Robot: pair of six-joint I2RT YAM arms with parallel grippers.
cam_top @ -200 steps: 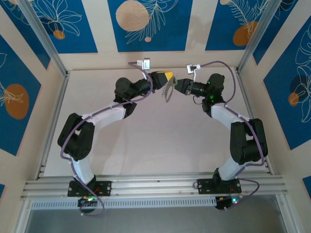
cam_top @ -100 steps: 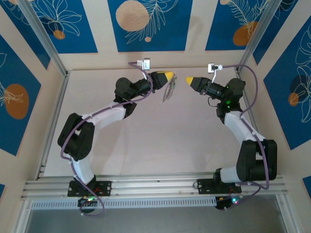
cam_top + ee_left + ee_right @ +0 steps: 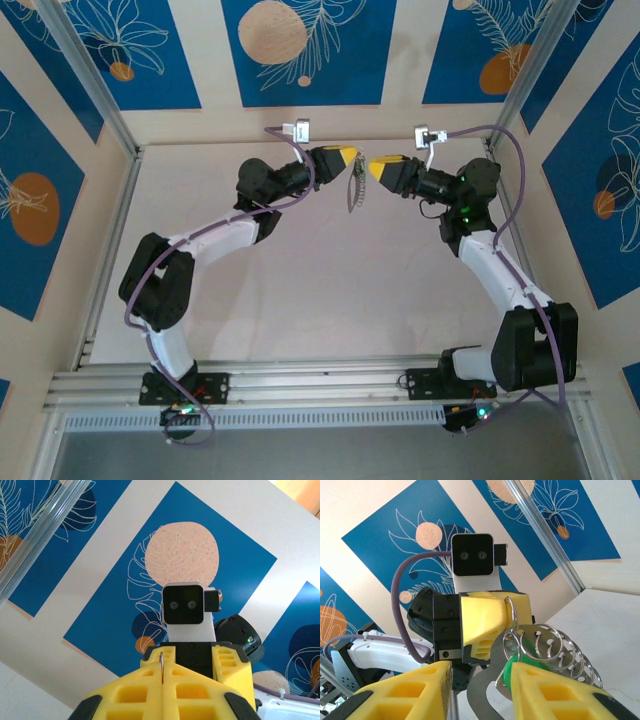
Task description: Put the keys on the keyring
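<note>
L gripper (image 3: 347, 156) & R gripper (image 3: 374, 166): fingers yellow plastic, matt, moulded w/ square pockets; bodies black plastic, slight sheen. Keyring (image 3: 481, 692): grey loop dull, smooth; small rings bright polished metal. Key (image 3: 508, 675): head green, plastic-looking, smooth. Wrist cam (image 3: 472, 555): housing white plastic, face black, glossy. Cable (image 3: 396, 592) purple, smooth, rubbery-looking. Table (image 3: 300, 290) pale, matt. Frame rails (image 3: 320, 380) brushed alu. Wall panels (image 3: 300, 50) printed, matt.

1. i see white links and black joints on the left arm (image 3: 215, 235) and right arm (image 3: 495, 265).
2. left gripper (image 3: 350, 156) and right gripper (image 3: 373, 166): yellow, with square pockets.
3. purple cable (image 3: 395, 595) on each.
4. white camera (image 3: 472, 555), black face, two lenses.
5. green lights at the bases (image 3: 480, 412).
</note>
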